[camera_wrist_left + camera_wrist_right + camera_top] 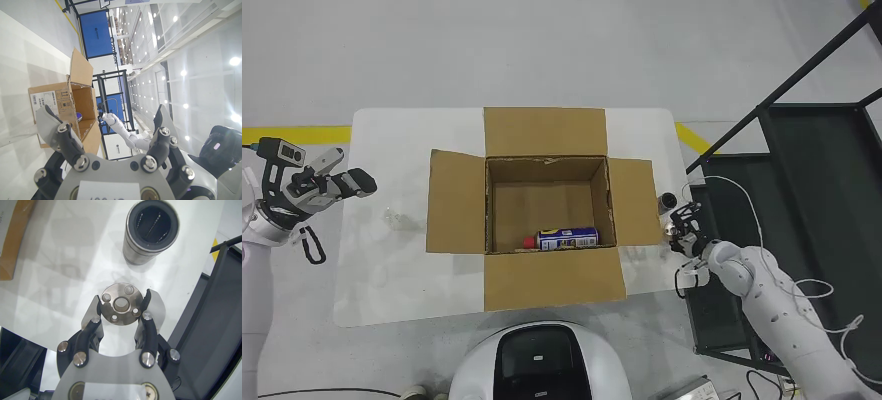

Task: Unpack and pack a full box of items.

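Beside the cardboard box (547, 205), past its flap on the right arm's side: our right gripper (122, 303) is clamped on the flange disc (121, 307), one pad on each side of the rim. We judge the rim grip suits it, since the disc is thin and offers little else to hold. We cannot tell whether it rests on the table (392, 280) or hangs just above it.
Flange disc: round, flat, brushed grey metal. It has a centre bore and four small holes around it.
Bearing sleeve (150, 232): stands upright near the disc, on the same side of the box and apart from it. It is a steel cylinder with fine grooves round the wall and a dark hollow core. On end it cannot roll, which we take to be the reason for that pose.
Spray can (567, 239): lies on its side on the box floor against the wall nearest us. It has a blue body and a red cap. We read it as an item already packed.
Cardboard box: plain brown corrugated board with all four flaps folded outward, so the mouth is free for reaching in.
Left gripper (103, 111): off the opposite side of the box, beyond that flap. Its fingers are spread wide with nothing between them.
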Tool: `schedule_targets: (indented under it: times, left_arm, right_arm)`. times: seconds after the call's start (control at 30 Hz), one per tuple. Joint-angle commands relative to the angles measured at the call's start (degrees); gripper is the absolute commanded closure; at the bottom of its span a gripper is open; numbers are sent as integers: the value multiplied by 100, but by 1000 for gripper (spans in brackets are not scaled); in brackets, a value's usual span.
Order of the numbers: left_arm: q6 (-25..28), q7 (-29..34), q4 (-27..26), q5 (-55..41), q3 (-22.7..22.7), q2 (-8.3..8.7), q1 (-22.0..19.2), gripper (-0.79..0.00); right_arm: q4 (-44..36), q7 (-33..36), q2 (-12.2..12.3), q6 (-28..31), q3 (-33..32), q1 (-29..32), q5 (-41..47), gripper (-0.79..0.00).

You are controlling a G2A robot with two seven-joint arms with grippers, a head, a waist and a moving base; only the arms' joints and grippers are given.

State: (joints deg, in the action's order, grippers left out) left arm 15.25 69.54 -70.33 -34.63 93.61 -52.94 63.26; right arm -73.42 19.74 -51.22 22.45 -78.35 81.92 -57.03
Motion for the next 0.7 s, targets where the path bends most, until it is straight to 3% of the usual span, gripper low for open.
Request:
schedule_targets:
  times: [0.0, 0.23, 0.4, 0.5, 0.67]
  left_arm:
    - [0, 0, 0, 0, 0, 0, 0, -785]
    - [0, 0, 0, 0, 0, 0, 0, -785]
    - [0, 0, 0, 0, 0, 0, 0, -785]
    - [0, 0, 0, 0, 0, 0, 0, -785]
    - [0, 0, 0, 0, 0, 0, 0, -785]
  right_arm:
    - [-343, 60, 62, 13, -289, 227, -62, 0]
    - [-2239, 420, 269, 130, -1644, 1466, -233, 0]
    - [-3422, 467, 297, 319, -2134, 2005, -274, 0]
    - [-3841, 558, 297, 492, -2041, 1893, -283, 0]
    - [-3997, 679, 268, 718, -1306, 1037, -481, 0]
